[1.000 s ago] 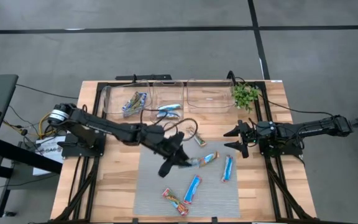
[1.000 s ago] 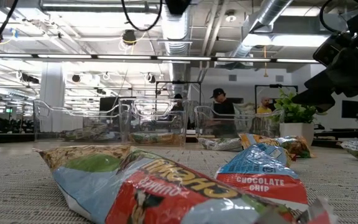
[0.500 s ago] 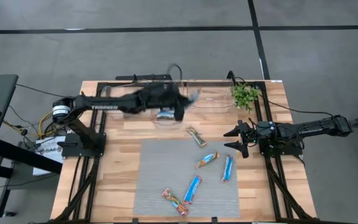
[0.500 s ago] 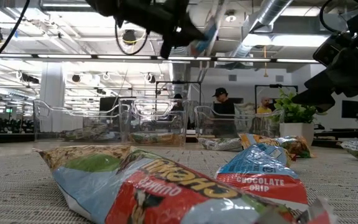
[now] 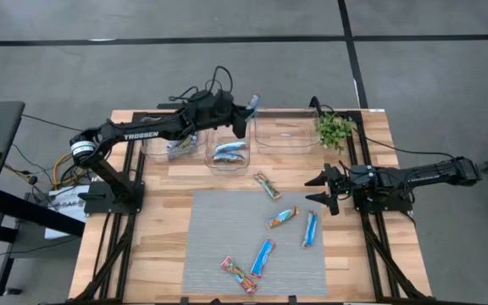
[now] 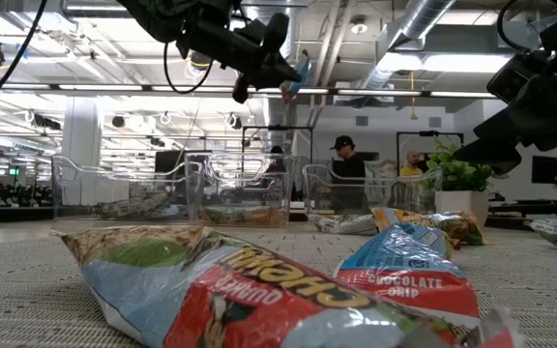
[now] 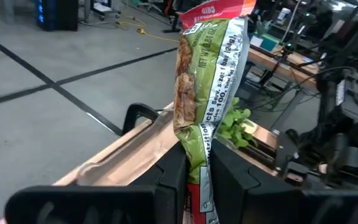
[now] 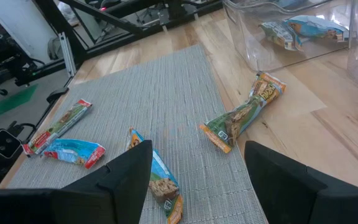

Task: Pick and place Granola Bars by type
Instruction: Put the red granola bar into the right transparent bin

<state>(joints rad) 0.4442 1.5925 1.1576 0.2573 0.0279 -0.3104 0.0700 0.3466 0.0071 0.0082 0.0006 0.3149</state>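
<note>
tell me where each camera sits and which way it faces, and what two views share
High view: above the table, looking straight down; both arms show, left tool over the bins, right tool waiting at the table's right edge.
Low view: at mat height, looking level toward the bins; left tool overhead.
Left wrist view: on the left arm, looking past its fingers shut on a held bar.
Right wrist view: on the right arm, over the mat.
Shared: high and right wrist views both show the orange bar.

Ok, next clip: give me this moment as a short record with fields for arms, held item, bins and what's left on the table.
left gripper: shut on a granola bar, raised between middle bin and right bin
right gripper: open, waiting at table's right edge
left bin: bars inside
middle bin: bars inside
right bin: contents unclear
loose bars: four on the grey mat, one on wood beside it
</note>
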